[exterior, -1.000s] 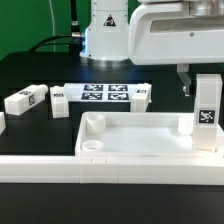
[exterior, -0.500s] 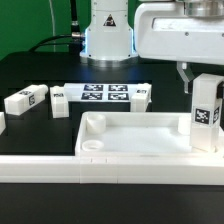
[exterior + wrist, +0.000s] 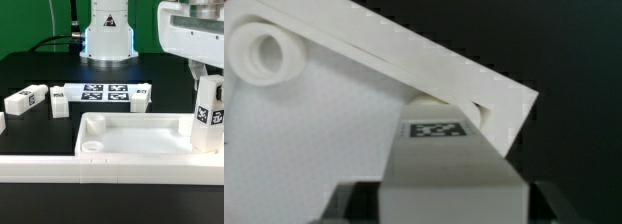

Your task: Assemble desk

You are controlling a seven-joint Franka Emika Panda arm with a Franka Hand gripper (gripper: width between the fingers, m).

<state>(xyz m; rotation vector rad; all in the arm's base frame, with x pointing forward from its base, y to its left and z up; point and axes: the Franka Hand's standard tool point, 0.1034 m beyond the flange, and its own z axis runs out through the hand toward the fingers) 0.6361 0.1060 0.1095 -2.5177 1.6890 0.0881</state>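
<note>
Desk top (image 3: 130,138) is laid flat, open side up, near the front of the dark worktop (image 3: 40,70). At its corner on the exterior view's right a white leg (image 3: 208,120) is held upright, with its lower end down inside the rim. The leg is gripped near its upper end by the tool (image 3: 207,82), whose two fingers are closed against its sides. Whether the leg is fully seated in the corner cannot be told.

The step in hand is judged to be the fitting of this leg. It is best done if the leg is kept straight up, lined up with the corner, and pressed or turned down slowly. A tilted leg could jam or lift the desk top.

Another leg (image 3: 25,100) is seen lying well apart, on the exterior view's left. The marker board (image 3: 105,93) is seen behind the desk top.
</note>
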